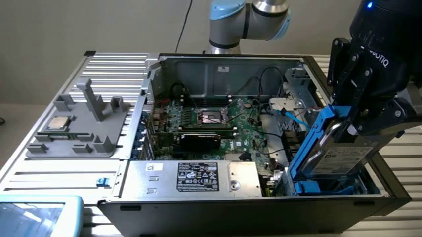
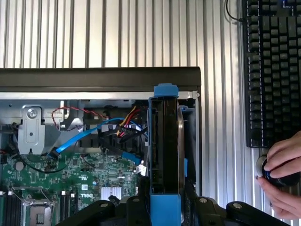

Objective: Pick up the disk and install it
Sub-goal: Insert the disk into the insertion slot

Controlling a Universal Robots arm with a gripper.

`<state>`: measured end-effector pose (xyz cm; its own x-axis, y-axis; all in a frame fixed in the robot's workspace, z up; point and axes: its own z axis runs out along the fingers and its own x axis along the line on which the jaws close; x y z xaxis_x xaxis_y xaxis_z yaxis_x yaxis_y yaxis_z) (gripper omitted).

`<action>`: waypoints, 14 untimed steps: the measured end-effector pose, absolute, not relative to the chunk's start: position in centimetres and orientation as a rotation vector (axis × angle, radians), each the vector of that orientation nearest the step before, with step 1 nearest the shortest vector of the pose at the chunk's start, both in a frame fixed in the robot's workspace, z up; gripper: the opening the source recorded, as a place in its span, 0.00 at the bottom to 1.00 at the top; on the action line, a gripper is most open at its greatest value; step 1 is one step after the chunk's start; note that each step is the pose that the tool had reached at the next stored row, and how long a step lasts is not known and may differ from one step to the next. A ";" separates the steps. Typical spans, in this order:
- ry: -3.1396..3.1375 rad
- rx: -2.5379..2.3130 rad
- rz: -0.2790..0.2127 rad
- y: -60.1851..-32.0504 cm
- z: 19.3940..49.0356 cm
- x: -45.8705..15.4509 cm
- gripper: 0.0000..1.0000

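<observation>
Obs., for your record:
- The gripper [image 1: 344,124] is clamped on the upper end of the disk [image 1: 336,158]. Its body runs off the exterior view's top and right edges.
- The disk's lower end drops behind the case wall [image 1: 264,210], so you cannot tell how deep it sits.
- The print on the disk's white label is too small to read, as is the box label [image 1: 201,177].
- In the wrist view you get the disk edge-on, with its face hidden.
- The arm [image 1: 247,22] is cut off at the exterior view's top edge.
- The hand [image 2: 286,162] and the keyboard [image 2: 273,70] are cut by the picture's edge.
- The dark round thing [image 2: 277,179] is mostly covered by the fingers, so it is unidentifiable.
- The pale blue-rimmed object [image 1: 36,215] is cut off at the exterior view's lower left corner, so it is unidentifiable.
</observation>
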<state>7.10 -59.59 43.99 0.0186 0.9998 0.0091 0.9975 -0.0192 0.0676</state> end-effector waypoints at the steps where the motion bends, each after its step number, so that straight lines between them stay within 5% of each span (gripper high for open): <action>1: 2.170 2.212 0.084 -59.6 44.0 7.1 0.37; 14: 2.174 2.216 0.093 -59.6 43.6 7.1 0.37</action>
<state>7.10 -59.59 43.56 0.0187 0.9997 0.0176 0.9975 -0.0198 0.0675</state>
